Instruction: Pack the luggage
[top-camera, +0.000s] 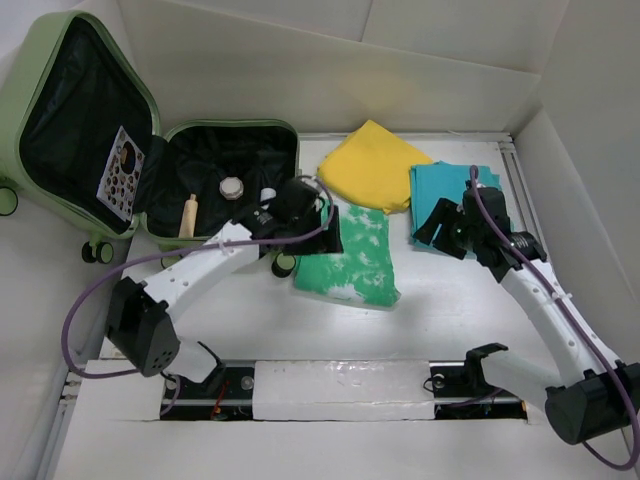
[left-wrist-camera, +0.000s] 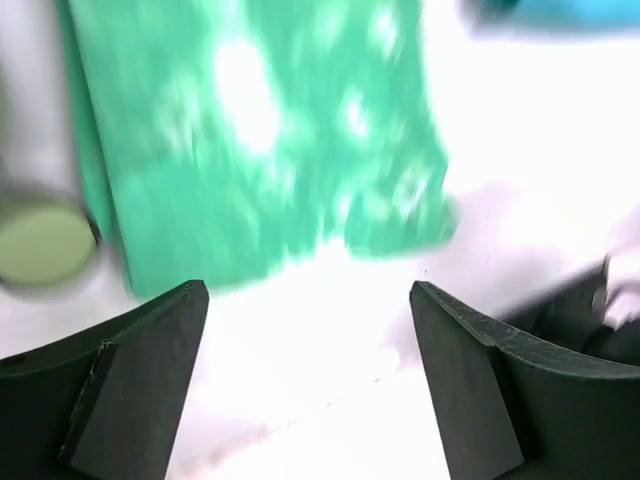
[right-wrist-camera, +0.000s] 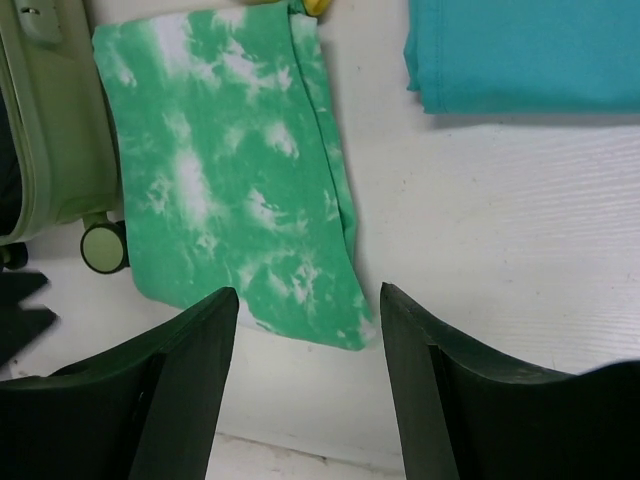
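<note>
The luggage (top-camera: 85, 120) lies open at the far left, its pale green lid propped up and its black-lined base (top-camera: 215, 160) flat beside it. Its shell (right-wrist-camera: 50, 120) and a wheel (right-wrist-camera: 103, 247) show in the right wrist view. My left gripper (top-camera: 322, 222) hangs open and empty by the luggage's right edge, over the near corner of a green tie-dye cloth (top-camera: 350, 255). In the left wrist view my left gripper (left-wrist-camera: 310, 292) frames bare table, with that cloth (left-wrist-camera: 260, 130) blurred beyond. My right gripper (top-camera: 438, 232) is open and empty above the table between the green cloth (right-wrist-camera: 230, 190) and a teal cloth (right-wrist-camera: 520, 50).
A folded yellow cloth (top-camera: 372, 165) and the teal cloth (top-camera: 450, 190) lie at the back right. Inside the luggage base are a wooden cylinder (top-camera: 188, 215), a round pale lid-like item (top-camera: 232, 187) and a small white item (top-camera: 268, 194). White walls enclose the table.
</note>
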